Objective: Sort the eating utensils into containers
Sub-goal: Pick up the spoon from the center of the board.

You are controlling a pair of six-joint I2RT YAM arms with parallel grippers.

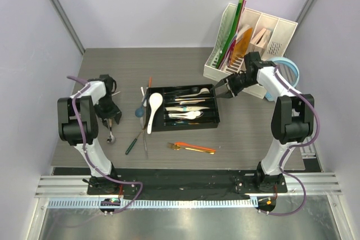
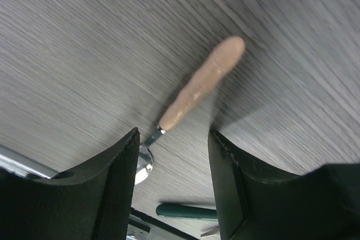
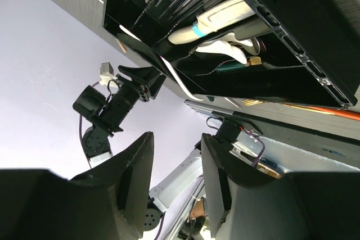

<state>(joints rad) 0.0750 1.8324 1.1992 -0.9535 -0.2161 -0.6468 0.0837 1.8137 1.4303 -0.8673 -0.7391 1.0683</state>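
Grey woodgrain table (image 2: pixel 84 37): tan-handled steel spoon (image 2: pixel 197 88) under spread left gripper (image 2: pixel 174 134); right gripper (image 3: pixel 177 137) also spread.

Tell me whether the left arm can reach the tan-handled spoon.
Probably yes: the left gripper hangs open directly over the tan-handled spoon, with nothing lying between its fingers and it.
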